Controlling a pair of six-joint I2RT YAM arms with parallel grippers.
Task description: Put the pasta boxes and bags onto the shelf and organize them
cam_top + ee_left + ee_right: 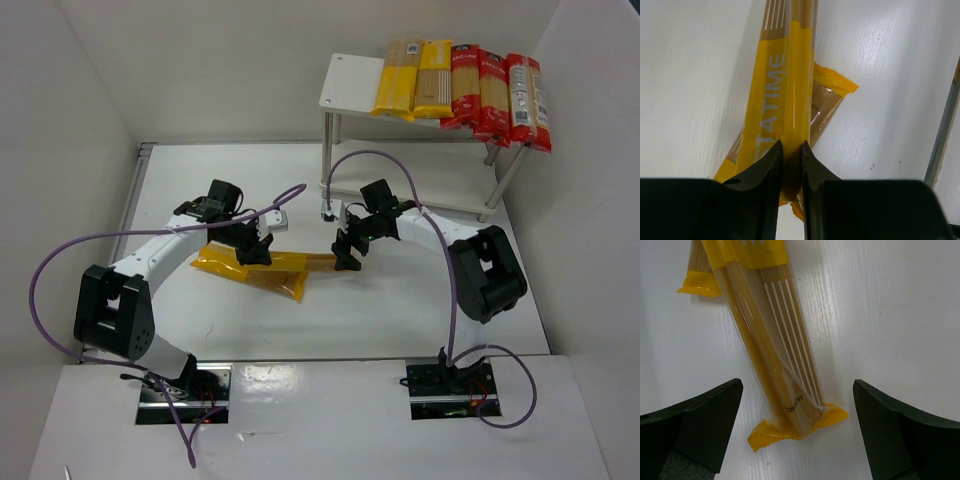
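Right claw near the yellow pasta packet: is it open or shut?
Open. The right gripper has its fingers wide apart, with the end of a yellow packet between them, touching neither.

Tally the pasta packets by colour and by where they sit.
Red packets on the shelf: 3
Yellow packets on the shelf: 2
Yellow packets on the table: 2
Total: 7
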